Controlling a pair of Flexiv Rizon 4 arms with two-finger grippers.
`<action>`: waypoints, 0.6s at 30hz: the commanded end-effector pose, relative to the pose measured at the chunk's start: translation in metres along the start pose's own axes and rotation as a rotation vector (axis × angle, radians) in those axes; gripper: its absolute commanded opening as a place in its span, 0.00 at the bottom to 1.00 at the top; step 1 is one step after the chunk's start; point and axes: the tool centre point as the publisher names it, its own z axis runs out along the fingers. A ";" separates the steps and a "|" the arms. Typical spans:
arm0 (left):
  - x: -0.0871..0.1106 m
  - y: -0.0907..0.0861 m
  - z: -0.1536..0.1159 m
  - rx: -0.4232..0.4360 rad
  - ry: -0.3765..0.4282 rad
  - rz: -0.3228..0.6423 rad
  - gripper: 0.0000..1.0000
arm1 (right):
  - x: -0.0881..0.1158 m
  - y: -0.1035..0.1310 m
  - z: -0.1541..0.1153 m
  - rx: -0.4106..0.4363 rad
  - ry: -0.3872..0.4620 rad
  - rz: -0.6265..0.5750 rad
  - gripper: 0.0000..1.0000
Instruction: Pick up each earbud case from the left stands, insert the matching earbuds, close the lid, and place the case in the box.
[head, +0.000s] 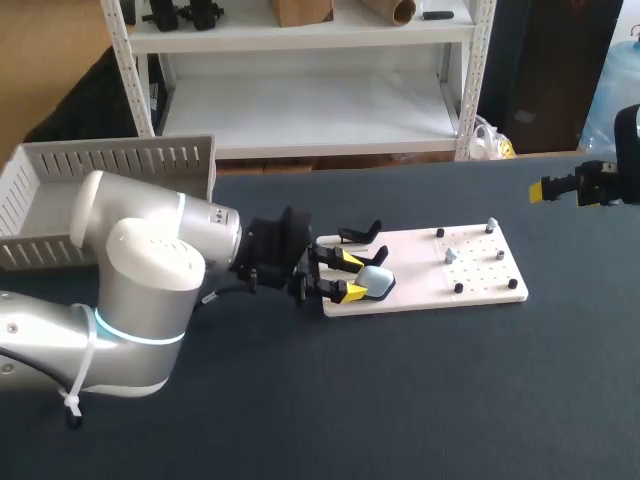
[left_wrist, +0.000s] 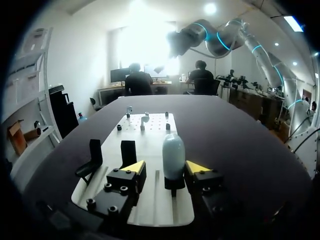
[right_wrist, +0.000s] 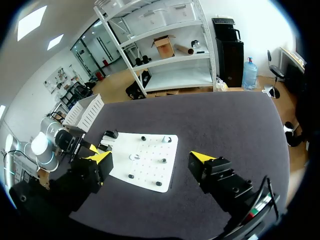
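Observation:
A pale blue earbud case (head: 376, 283) (left_wrist: 173, 154) stands shut on a black stand at the near left end of the white board (head: 420, 268). My left gripper (head: 350, 276) (left_wrist: 165, 167) is open around the case, which sits close to one finger with a gap to the other. Two empty black stands (head: 361, 236) (left_wrist: 128, 150) are beside it. Small pale grey-blue earbuds (head: 450, 255) (left_wrist: 145, 119) rest on pegs at the board's far end. My right gripper (head: 560, 188) (right_wrist: 151, 158) hangs wide open and empty, high off the right of the board.
A grey slatted box (head: 120, 160) (right_wrist: 89, 109) stands at the back left of the dark table. Several black pegs (head: 458, 287) dot the right half of the board.

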 end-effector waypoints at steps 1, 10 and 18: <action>0.001 0.003 0.004 0.007 -0.003 -0.001 0.48 | 0.000 -0.001 0.001 -0.006 0.001 -0.001 1.00; -0.002 0.003 0.007 0.019 -0.012 -0.004 0.48 | 0.000 -0.001 0.001 -0.006 0.001 -0.001 1.00; -0.003 0.003 0.009 0.024 -0.018 -0.014 0.48 | 0.000 -0.001 0.001 -0.006 0.001 -0.001 1.00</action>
